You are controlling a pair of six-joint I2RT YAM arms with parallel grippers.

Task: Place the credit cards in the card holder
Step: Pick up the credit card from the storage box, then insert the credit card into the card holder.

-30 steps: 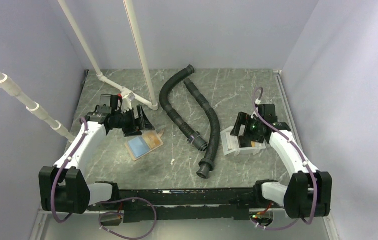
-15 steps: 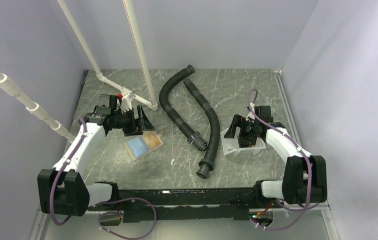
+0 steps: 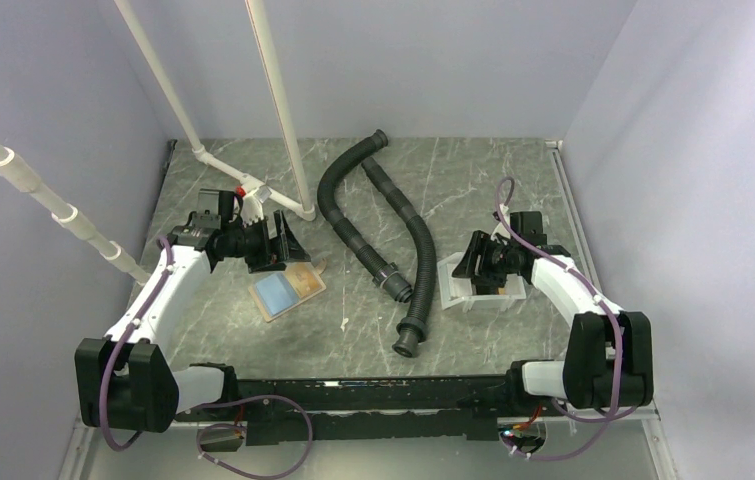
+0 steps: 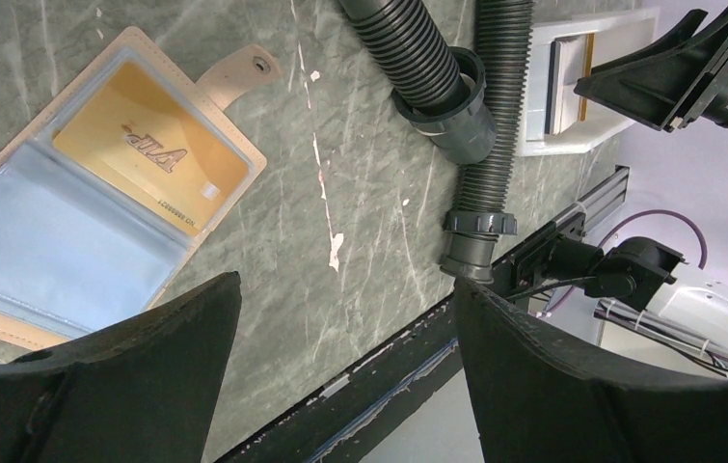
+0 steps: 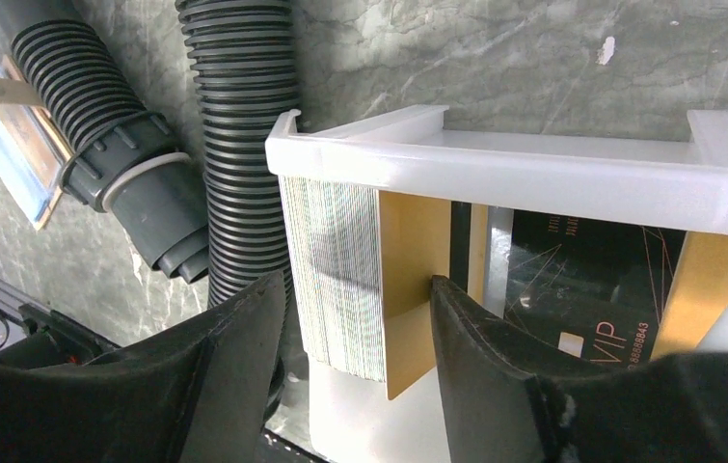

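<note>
The tan card holder (image 3: 288,290) lies open on the table, showing a blue pocket and an orange-yellow card (image 4: 148,159) in the other pocket. My left gripper (image 3: 288,243) hovers just behind it, open and empty, as the left wrist view (image 4: 345,386) shows. Several credit cards stand on edge in the white tray (image 5: 533,174): a pale stack (image 5: 336,280), an orange-yellow card (image 5: 403,289), and a black card (image 5: 581,280). My right gripper (image 5: 358,285) is open down in the tray, straddling the stack, its right finger touching the orange-yellow card.
Two black corrugated hoses (image 3: 418,250) lie between the card holder and the tray (image 3: 450,268), right against the tray's left side (image 5: 234,116). White pipes (image 3: 273,100) rise at the back left. Walls close in the table on three sides.
My right gripper has come down and slightly left into the tray, around the card stack. The left arm and the card holder have not moved.
</note>
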